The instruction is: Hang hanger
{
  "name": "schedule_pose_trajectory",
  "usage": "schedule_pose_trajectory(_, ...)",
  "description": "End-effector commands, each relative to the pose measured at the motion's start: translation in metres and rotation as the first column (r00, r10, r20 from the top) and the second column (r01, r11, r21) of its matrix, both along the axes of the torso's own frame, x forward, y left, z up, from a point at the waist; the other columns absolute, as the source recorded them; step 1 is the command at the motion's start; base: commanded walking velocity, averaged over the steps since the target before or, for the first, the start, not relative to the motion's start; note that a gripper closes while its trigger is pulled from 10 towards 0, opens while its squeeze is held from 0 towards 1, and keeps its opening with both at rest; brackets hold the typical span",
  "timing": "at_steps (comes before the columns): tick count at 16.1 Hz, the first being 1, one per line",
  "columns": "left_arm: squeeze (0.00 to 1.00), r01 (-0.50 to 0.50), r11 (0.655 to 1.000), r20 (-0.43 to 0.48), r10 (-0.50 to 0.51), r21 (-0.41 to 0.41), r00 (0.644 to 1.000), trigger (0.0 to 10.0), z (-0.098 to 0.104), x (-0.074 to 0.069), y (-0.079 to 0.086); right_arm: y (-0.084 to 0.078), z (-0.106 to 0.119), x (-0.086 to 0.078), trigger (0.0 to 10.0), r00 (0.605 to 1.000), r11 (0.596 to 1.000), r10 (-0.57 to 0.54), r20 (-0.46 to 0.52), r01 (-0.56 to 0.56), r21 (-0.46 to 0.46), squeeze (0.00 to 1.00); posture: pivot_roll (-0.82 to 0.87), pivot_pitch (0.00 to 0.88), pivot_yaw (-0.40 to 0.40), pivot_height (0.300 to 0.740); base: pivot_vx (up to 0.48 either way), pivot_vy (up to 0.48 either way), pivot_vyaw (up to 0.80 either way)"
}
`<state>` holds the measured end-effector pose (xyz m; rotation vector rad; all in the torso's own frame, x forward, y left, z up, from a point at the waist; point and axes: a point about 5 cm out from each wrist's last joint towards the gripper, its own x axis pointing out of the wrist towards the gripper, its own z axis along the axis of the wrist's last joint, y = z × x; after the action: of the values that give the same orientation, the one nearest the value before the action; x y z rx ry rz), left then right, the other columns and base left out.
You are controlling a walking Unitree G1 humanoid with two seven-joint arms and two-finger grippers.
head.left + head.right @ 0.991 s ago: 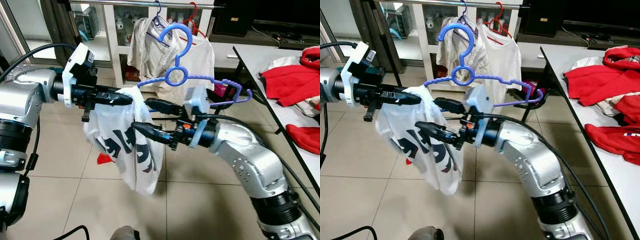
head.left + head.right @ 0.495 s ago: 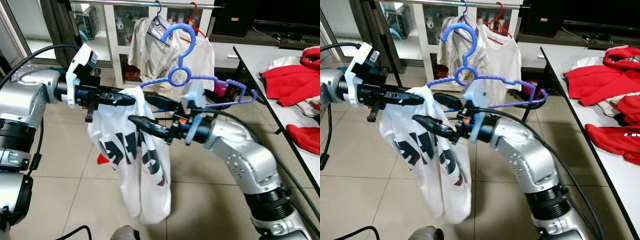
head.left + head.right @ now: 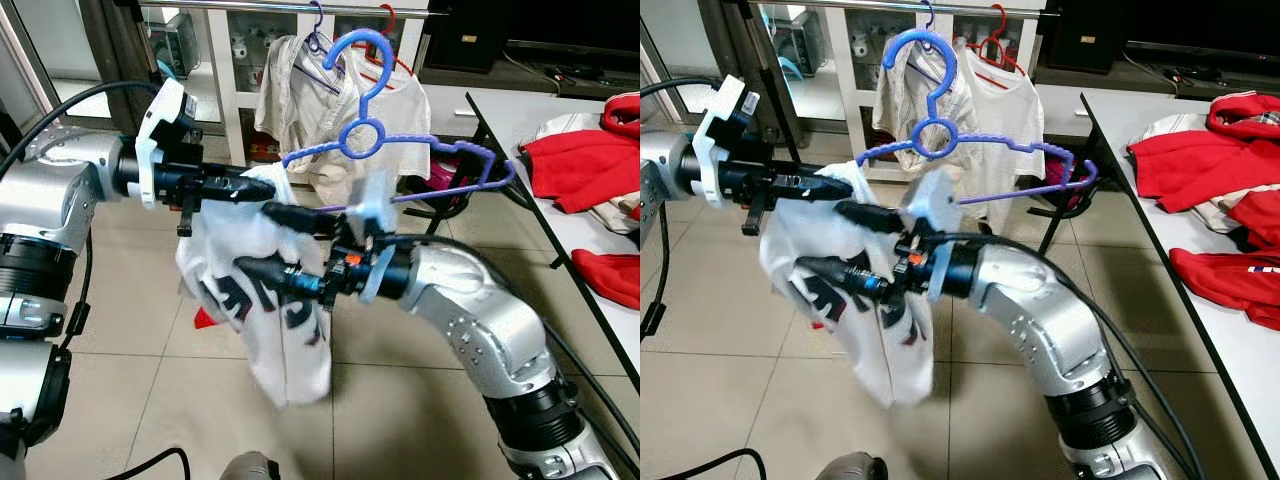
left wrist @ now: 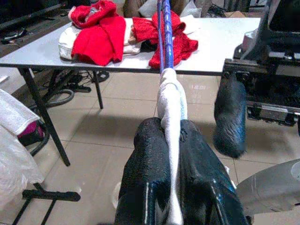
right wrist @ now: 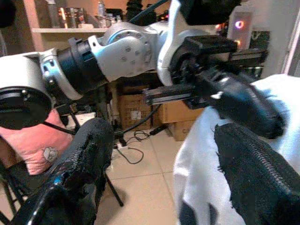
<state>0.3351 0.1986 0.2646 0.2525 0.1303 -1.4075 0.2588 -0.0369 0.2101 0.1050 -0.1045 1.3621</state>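
Hanger (image 3: 400, 150): blue-purple, raised mid-air ahead of rail (image 3: 290, 8), hook just below it, not yet over. White shirt (image 3: 265, 290) draped from one hanger end, hanging loose above floor tiles.

Left end effector (image 3: 262, 187): fingers pressed together, pinching shirt cloth at that hanger end; confirmed in left wrist view, cloth clamped between both fingers (image 4: 150, 178).

Right end effector (image 3: 255, 240): fingers spread, both on near side of shirt, gripping nothing.

Rail: already carries two hung white garments (image 3: 340, 90).

Surface (image 3: 560, 180) to right: red clothes (image 3: 580, 160) piled.

Progress, judged: garment on only one end of hanger, other end still bare. Left: shirt's other shoulder onto bare end, hook over rail, release.
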Motion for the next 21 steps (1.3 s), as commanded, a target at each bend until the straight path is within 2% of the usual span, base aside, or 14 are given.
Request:
schedule_pose_trajectory(1, 0.0, 0.007, 1.0, 0.045, -0.006, -0.007, 0.999, 0.0, 0.012, 0.001, -0.002, 0.004, -0.002, -0.004, 10.0, 1.0, 1.0, 0.017, -0.001, -0.017, -0.009, 0.0, 0.04, 0.0, 0.014, 0.74, 0.0, 0.0, 0.0)
schedule_pose_trajectory(5, 0.0, 0.013, 1.0, 0.046, -0.012, -0.009, 0.999, 0.0, 0.013, 0.0, -0.004, 0.006, -0.007, 0.004, 10.0, 0.999, 0.999, -0.047, -0.009, 0.047, -0.022, 0.0, 0.04, 0.0, 0.012, 0.74, 0.0, 0.0, 0.0)
schedule_pose_trajectory(7, 0.0, 0.011, 1.0, 0.042, -0.011, 0.0, 0.999, 0.0, 0.013, -0.001, -0.002, -0.009, 0.008, 0.013, 10.0, 0.994, 0.992, -0.113, -0.001, 0.113, 0.059, 0.0, 0.04, 0.0, 0.012, 0.74, 0.0, 0.0, 0.0)
schedule_pose_trajectory(9, 0.0, 0.011, 1.0, 0.041, -0.011, 0.001, 0.999, 0.0, 0.012, -0.001, -0.001, -0.016, 0.011, 0.017, 10.0, 0.989, 0.987, -0.146, 0.004, 0.145, 0.073, 0.0, 0.04, 0.0, 0.013, 0.74, 0.0, 0.0, 0.0)
schedule_pose_trajectory(11, 0.0, 0.014, 1.0, 0.039, -0.014, 0.0, 0.999, 0.0, 0.013, -0.001, -0.002, -0.02, 0.009, 0.021, 10.0, 0.984, 0.983, -0.176, 0.005, 0.175, 0.052, 0.0, 0.04, 0.0, 0.013, 0.74, 0.0, 0.0, 0.0)
schedule_pose_trajectory(14, 0.0, 0.02, 1.0, 0.04, -0.02, -0.002, 0.999, 0.0, 0.013, -0.001, -0.004, -0.016, 0.0, 0.022, 10.0, 0.983, 0.983, -0.185, -0.004, 0.185, 0.001, 0.0, 0.04, 0.0, 0.014, 0.74, 0.0, 0.0, 0.0)
schedule_pose_trajectory(17, 0.0, 0.025, 1.0, 0.038, -0.025, -0.003, 0.999, 0.0, 0.013, -0.002, -0.004, -0.017, -0.005, 0.03, 10.0, 0.968, 0.969, -0.249, -0.032, 0.249, -0.01, 0.0, 0.04, 0.0, 0.013, 0.74, 0.0, 0.0, 0.0)
schedule_pose_trajectory(21, 0.0, 0.021, 1.0, 0.04, -0.021, -0.002, 0.999, 0.0, 0.013, -0.002, -0.004, -0.016, 0.001, 0.025, 10.0, 0.981, 0.98, -0.194, -0.03, 0.195, 0.029, 0.0, 0.04, 0.0, 0.013, 0.74, 0.0, 0.0, 0.0)
